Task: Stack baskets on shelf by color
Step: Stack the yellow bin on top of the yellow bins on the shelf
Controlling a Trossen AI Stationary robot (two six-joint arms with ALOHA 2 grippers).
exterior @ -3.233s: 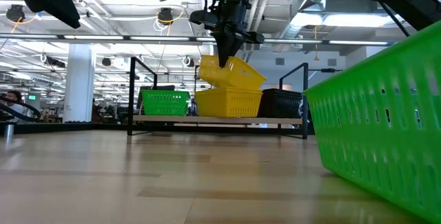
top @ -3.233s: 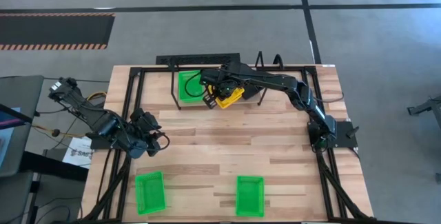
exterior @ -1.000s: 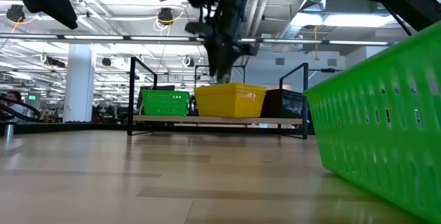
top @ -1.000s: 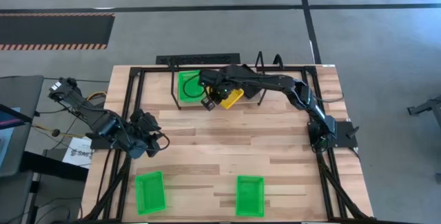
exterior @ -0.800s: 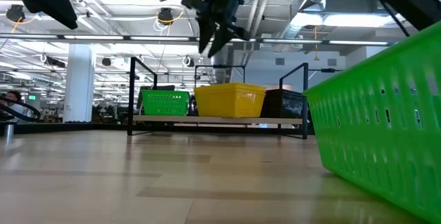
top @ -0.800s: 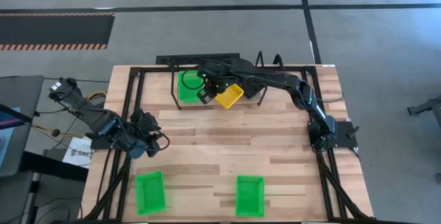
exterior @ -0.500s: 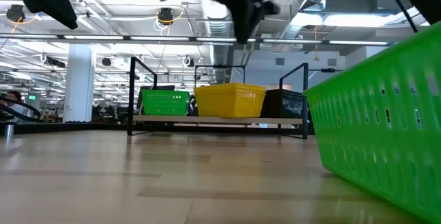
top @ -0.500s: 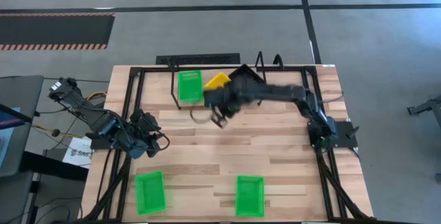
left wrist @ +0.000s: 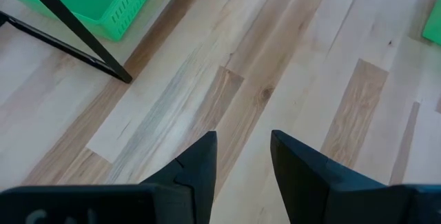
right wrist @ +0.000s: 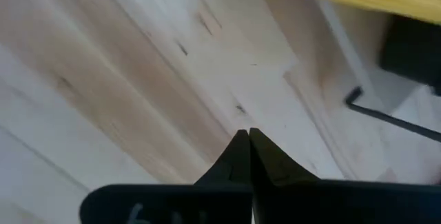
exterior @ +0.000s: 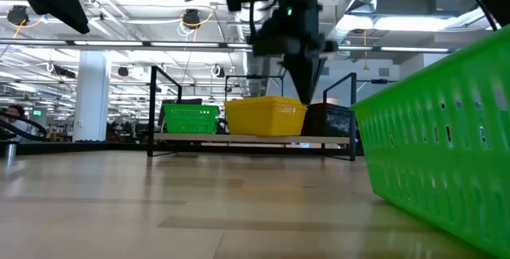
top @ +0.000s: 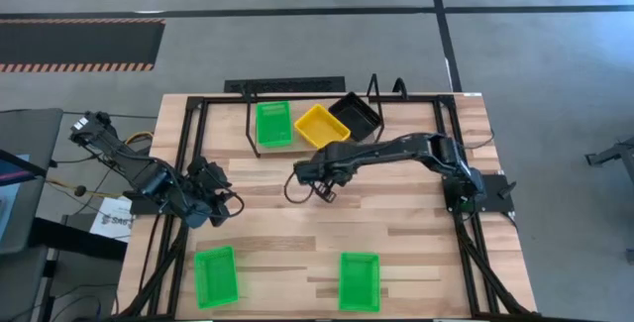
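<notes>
On the shelf at the table's far side a green basket, a yellow one and a black one stand side by side on their bases. Two more green baskets rest on the table near its front edge. My right gripper hangs shut over the bare middle of the table, in front of the shelf, pointing steeply down and holding nothing. My left gripper waits open above the table's left part, nothing between its fingers.
The shelf's black wire legs and upright end loops stand close behind my right gripper. The green basket at the front right fills the low view's right side. Bare tabletop lies between the shelf and the front baskets.
My right gripper has risen off the yellow basket on the shelf, swung toward the table's near edge and come down over the bare middle of the table, turning as it went. Its fingers have shut. The tilted yellow basket has settled flat, and the green and black baskets on the shelf have stayed in place.
</notes>
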